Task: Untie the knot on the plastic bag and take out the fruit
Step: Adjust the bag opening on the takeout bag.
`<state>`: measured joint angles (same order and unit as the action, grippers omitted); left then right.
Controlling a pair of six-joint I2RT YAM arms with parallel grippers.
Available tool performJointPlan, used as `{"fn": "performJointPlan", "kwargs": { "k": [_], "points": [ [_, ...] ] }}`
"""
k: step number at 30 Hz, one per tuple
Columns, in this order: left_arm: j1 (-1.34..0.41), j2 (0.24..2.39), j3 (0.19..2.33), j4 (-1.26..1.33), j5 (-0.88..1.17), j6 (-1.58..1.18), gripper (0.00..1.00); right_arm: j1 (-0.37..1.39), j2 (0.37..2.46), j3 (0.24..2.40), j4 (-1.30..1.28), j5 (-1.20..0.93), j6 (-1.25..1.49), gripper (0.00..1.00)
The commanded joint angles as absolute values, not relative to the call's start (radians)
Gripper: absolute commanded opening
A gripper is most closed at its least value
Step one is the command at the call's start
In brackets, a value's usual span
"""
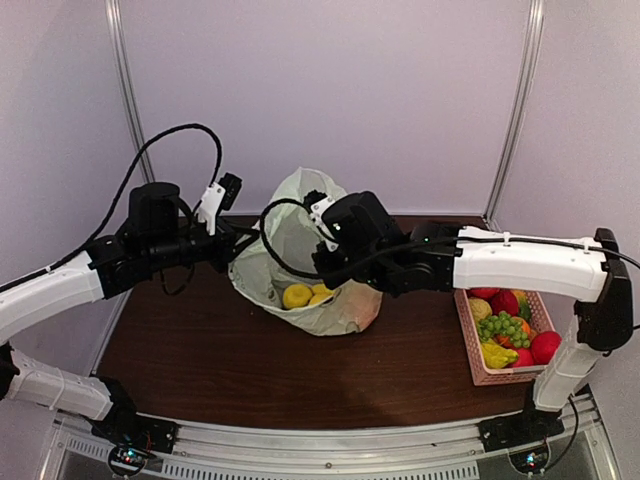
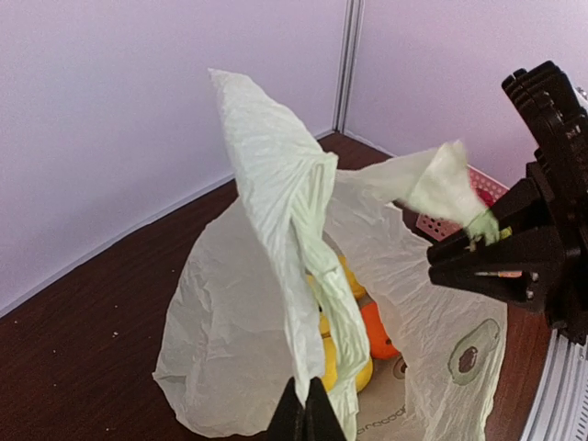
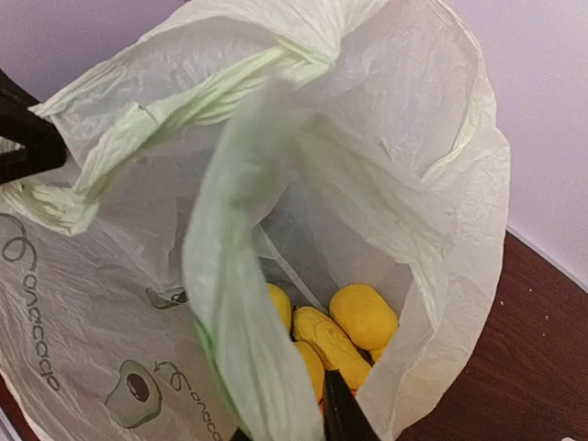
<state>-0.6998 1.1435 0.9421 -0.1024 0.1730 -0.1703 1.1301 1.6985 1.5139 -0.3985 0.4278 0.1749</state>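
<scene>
The pale green plastic bag (image 1: 300, 240) stands open at the middle of the table. No knot shows; its two handle loops are apart. My left gripper (image 2: 308, 415) is shut on one handle loop (image 2: 276, 193), which rises to a peak in front of it. My right gripper (image 3: 285, 432) is closing on the other handle (image 3: 230, 276), seen blurred in the left wrist view (image 2: 441, 179). Inside lie yellow fruit (image 3: 363, 315), also seen from above (image 1: 297, 295), and one orange fruit (image 2: 377, 331). In the top view my left gripper (image 1: 245, 245) is at the bag's left side and my right gripper (image 1: 325, 255) over its middle.
A pink slatted basket (image 1: 465, 335) with red fruits, green grapes and other fruit stands at the right edge of the dark wooden table (image 1: 200, 360); its corner shows in the left wrist view (image 2: 487, 188). Purple walls close off the back.
</scene>
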Motion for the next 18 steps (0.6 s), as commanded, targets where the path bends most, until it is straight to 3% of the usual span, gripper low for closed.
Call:
{"fn": "performJointPlan", "kwargs": {
  "k": [1, 4, 12, 14, 18],
  "points": [
    [-0.703, 1.125, 0.931, -0.081, 0.105, -0.19, 0.0, 1.113, 1.584, 1.364, -0.43, 0.571, 0.356, 0.05],
    [-0.703, 1.121, 0.927, -0.087, 0.063, -0.2, 0.0, 1.095, 1.518, 1.212, -0.46, 0.592, 0.498, 0.0],
    [-0.703, 1.128, 0.917, -0.08, 0.038, -0.212, 0.0, 1.086, 1.346, 0.879, -0.438, 0.503, 0.754, 0.02],
    [-0.703, 1.136, 0.916, -0.076, 0.063, -0.214, 0.0, 1.087, 1.301, 0.872, -0.432, 0.482, 0.737, 0.18],
    [-0.703, 1.138, 0.908, -0.051, 0.113, -0.212, 0.0, 1.09, 1.192, 0.932, -0.451, 0.47, 0.652, 0.58]
  ]
}}
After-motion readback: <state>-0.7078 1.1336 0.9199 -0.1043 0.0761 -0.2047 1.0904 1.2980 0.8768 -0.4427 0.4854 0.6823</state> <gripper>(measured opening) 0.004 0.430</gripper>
